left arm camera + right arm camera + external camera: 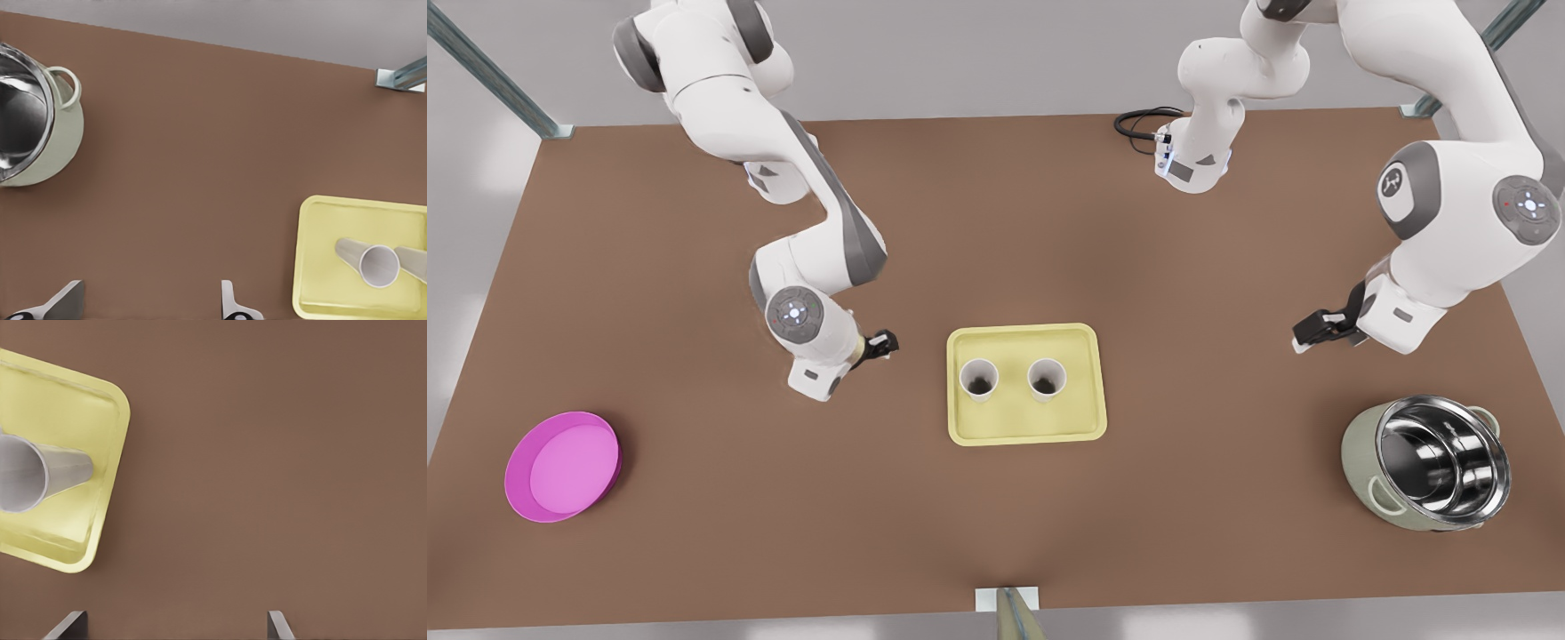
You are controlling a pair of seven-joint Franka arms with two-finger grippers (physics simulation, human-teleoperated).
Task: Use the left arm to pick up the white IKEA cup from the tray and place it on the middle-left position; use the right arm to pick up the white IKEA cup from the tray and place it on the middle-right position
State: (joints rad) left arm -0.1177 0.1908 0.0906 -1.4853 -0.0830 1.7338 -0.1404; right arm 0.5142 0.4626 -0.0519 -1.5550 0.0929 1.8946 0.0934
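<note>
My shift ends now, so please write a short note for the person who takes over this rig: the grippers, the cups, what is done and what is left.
Left gripper: open, empty, above the table on the front view's right of the tray.
Right gripper: open, empty, on the tray's other side.
Cups: the left-side cup and the right-side cup (sides as in the front view) stand upright on the tray, side by side.
Done: no cup lifted or placed.
Left: each arm probably takes its nearer cup and sets it on the tabletop.
</note>
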